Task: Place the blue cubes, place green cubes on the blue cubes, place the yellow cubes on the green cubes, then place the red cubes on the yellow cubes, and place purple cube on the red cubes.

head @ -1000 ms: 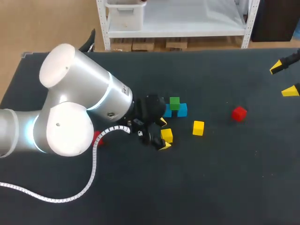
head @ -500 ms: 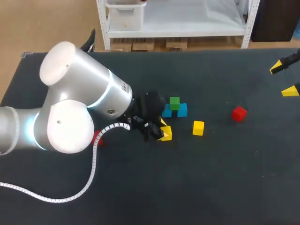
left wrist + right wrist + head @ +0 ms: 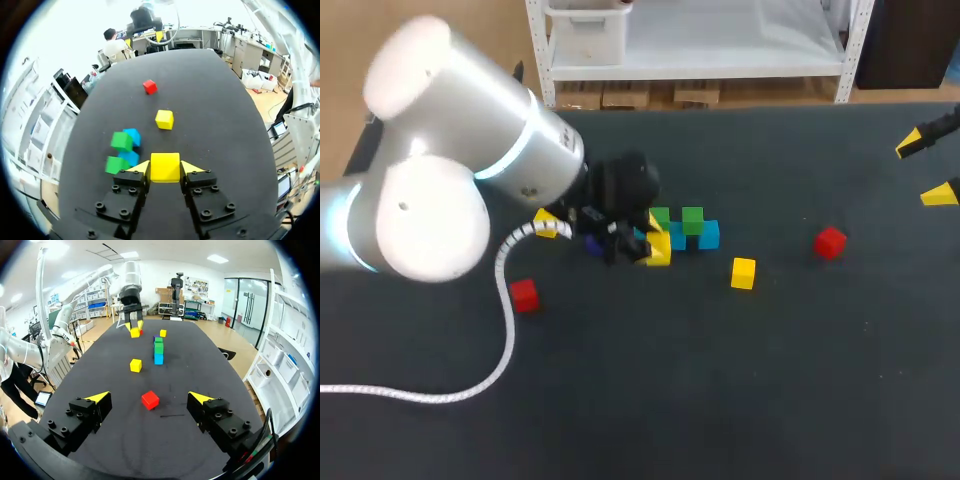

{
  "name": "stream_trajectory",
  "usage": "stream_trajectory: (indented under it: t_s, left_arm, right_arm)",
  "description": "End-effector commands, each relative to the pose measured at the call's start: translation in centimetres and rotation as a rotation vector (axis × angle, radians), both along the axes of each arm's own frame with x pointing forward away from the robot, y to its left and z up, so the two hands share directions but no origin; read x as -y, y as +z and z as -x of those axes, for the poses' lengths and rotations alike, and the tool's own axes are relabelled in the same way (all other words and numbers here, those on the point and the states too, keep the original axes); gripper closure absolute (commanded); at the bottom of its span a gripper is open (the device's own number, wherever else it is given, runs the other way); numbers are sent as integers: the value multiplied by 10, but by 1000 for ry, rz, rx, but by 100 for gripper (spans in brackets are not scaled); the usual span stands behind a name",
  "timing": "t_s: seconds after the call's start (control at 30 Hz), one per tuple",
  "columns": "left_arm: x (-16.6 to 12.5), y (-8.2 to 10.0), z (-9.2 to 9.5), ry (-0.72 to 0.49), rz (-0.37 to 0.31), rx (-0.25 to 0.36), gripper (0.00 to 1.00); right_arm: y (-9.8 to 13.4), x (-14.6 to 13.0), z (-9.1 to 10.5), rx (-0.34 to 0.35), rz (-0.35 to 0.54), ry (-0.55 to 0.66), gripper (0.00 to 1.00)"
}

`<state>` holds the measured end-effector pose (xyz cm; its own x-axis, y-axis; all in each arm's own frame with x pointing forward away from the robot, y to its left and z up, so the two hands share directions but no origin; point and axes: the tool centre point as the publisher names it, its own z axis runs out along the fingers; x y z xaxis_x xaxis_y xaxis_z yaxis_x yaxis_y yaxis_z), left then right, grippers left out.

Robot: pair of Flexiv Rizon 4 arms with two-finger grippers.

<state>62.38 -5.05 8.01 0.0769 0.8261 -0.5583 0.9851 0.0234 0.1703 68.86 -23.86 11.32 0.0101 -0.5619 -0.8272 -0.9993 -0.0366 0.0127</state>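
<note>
Left arm [image 3: 450, 190]: reaches over the middle of the table.
Left gripper [image 3: 165, 169]: clamped on a yellow cube [image 3: 658, 248], held beside the green cubes [image 3: 121, 141], likely to top one.
Right gripper [image 3: 149, 397]: spread wide, empty, parked aside.
Green cubes: stacked atop the blue cubes [image 3: 132, 136].

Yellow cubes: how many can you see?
3. One yellow cube is gripped in the left gripper's jaws; a second sits alone right of the blue cubes; a third peeks out beside the left arm. The arm may hide more.
</note>
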Motion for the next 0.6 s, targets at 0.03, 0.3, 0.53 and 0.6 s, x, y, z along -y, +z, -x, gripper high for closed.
stream_trajectory:
  t_s: [0.03,0.3,0.53,0.6]
  left_arm:
    - [-4,16,-16,-54,9,7,100]
    - [6,20,-47,-144,58,22,100]
    - [13,13,-66,-174,90,7,100]
    - [16,11,-70,-180,93,4,100]
  right_arm:
    - [0,0,0,1,0,0,0]
    - [0,0,0,1,0,0,0]
    - [0,0,0,1,0,0,0]
    - [0,0,0,1,0,0,0]
